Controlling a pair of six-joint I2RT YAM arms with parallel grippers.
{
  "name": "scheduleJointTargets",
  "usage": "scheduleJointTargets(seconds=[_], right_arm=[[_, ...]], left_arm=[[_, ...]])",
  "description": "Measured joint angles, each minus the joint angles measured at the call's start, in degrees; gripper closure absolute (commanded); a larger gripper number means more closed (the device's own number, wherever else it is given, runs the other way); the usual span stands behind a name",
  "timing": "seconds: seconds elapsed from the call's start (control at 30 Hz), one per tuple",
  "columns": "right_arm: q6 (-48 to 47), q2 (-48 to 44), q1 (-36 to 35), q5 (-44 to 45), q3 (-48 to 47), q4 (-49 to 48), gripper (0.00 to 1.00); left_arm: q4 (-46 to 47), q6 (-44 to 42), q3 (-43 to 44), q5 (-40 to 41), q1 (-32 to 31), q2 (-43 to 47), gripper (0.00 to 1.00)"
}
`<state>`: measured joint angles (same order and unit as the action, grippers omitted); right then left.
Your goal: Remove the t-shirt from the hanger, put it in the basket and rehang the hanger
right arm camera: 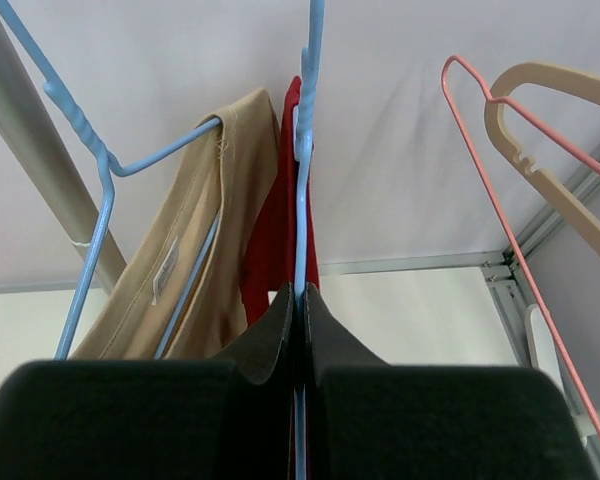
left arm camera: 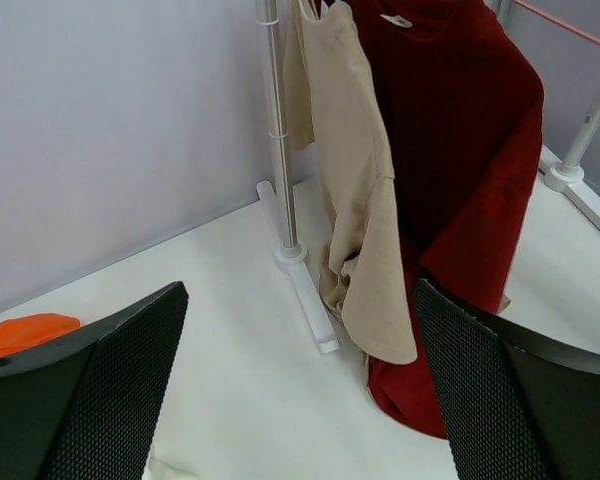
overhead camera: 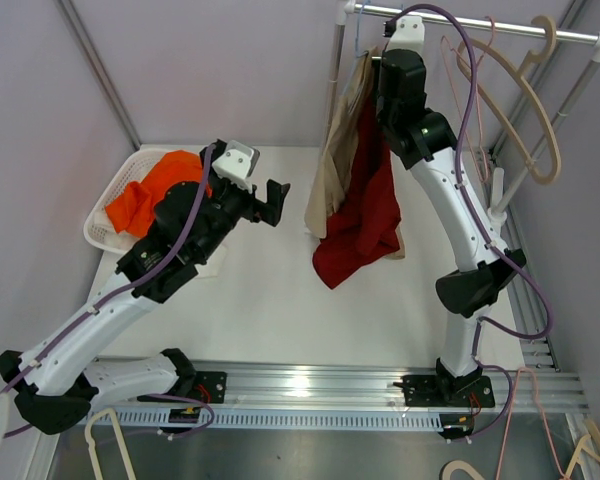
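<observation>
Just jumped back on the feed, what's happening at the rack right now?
The right pincer is shut on the wire of the blue hanger that appears to carry the red t-shirt, up at the rail. The t-shirt hangs there, not yet pulled off, beside a beige shirt. The left pincer is open, hovering over the table near the basket with the orange garment, touching nothing.

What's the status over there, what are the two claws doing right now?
Right gripper shut on thin blue wire hanger. Left gripper open, empty. Dark red t-shirt not yet off hanger. Beige t-shirt hangs tight alongside.
</observation>
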<state>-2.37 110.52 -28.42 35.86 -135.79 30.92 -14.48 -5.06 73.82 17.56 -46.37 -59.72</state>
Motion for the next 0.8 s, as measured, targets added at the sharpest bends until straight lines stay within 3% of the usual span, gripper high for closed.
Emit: scheduleJointTargets(seconds=[0.33, 0.53, 0.8], right_arm=[[-2.9, -0.3, 0.0, 0.3, -0.5, -2.4, 1.00], [-4.1, -2.8, -0.2, 0.2, -0.5, -2.6, 1.00], [-4.9, -16.7, -2.8, 1.2, 9.2, -5.1, 1.00]], left_arm=[[0.3, 0.0, 0.0, -0.2, -1.4, 0.0, 0.00], [2.2, -1.6, -0.5, 0.3, -5.8, 0.0, 0.01], [7.1, -6.6, -1.4, 3.9, -14.8, -1.0, 0.00]])
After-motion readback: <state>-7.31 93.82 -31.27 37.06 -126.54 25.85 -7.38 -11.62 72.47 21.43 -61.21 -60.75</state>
